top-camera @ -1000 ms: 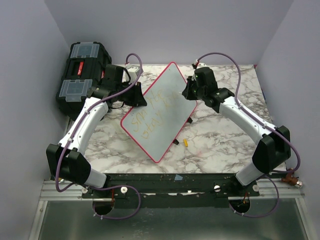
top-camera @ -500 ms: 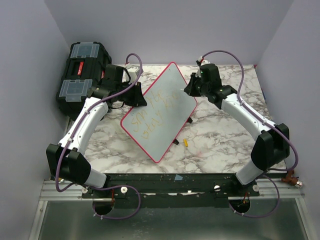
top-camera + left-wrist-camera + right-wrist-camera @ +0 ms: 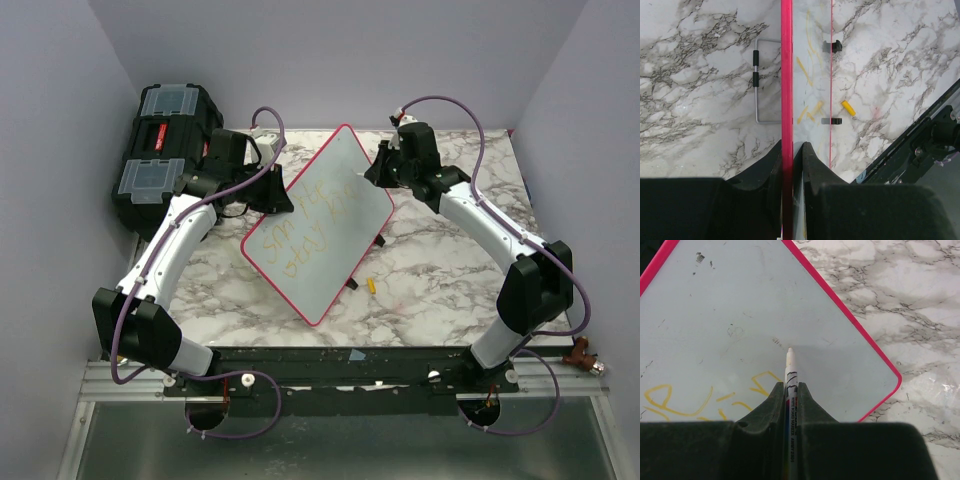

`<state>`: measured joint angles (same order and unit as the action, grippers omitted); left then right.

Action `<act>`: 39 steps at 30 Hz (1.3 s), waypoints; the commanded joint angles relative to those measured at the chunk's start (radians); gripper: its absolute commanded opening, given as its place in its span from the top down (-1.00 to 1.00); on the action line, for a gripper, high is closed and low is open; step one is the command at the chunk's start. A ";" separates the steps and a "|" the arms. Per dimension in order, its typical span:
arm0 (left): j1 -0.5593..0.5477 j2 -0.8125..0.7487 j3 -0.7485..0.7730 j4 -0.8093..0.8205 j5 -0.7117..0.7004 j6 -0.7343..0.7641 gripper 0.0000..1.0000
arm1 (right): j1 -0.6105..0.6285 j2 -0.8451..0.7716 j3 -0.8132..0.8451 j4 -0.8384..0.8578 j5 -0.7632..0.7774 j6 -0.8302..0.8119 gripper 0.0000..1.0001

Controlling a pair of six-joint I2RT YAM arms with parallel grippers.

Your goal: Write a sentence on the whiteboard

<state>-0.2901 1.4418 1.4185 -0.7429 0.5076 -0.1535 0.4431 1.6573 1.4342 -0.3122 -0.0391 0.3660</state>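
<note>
On the table, our left claw clamps the whiteboard edge while the right claw pinches the marker past the yellow sentence; we reckon writing's nearly done, next lift cleanly.

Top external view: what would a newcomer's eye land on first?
The pink-framed whiteboard at the centre of the table, carrying a yellow-orange sentence in two lines, its edge gripped by the left hand. The right hand holds a marker over the board's blank part; a black toolbox sits far left.
</note>
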 commanded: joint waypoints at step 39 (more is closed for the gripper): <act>0.005 -0.002 0.030 0.001 -0.091 0.098 1.00 | -0.010 -0.007 -0.142 0.082 -0.223 -0.006 0.99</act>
<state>-0.2871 1.4422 1.4185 -0.7650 0.4938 -0.1547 0.4236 1.6512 1.3388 -0.2218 -0.2005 0.3614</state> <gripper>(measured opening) 0.166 0.111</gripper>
